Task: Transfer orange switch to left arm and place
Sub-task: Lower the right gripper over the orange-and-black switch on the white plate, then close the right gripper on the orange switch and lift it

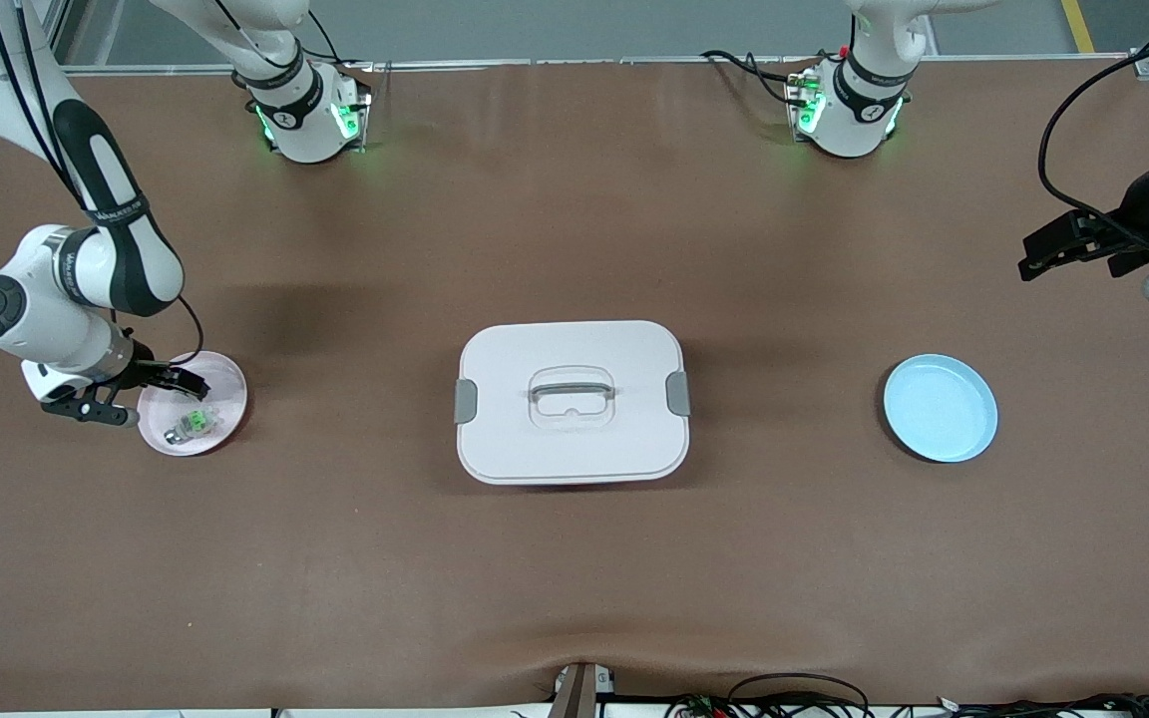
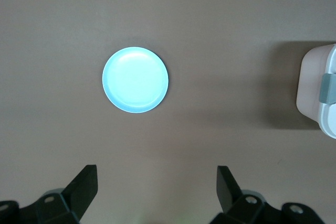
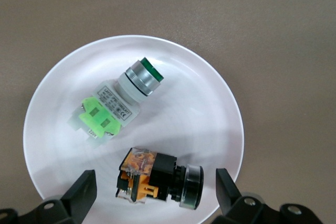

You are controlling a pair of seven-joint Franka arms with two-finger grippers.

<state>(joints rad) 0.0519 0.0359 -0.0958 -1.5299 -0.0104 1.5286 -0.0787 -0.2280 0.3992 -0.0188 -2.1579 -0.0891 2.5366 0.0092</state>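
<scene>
The box (image 1: pixel 572 401) stands mid-table between pink plate (image 1: pixel 225 384) and blue plate (image 1: pixel 940 408).

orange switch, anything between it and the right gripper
Nothing visible. The right gripper hangs open right over the orange switch, which lies on the white plate beside the green switch, a finger on each side.

Front view: high, facing both arm bases, whole counter (image 1: pixel 574 578).
Left wrist view: looks down on blue plate (image 2: pixel 135 80), box (image 2: pixel 315 90) edge; both shared with front.
Right wrist view: close above white plate (image 3: pixel 210 103), also in front view.
</scene>
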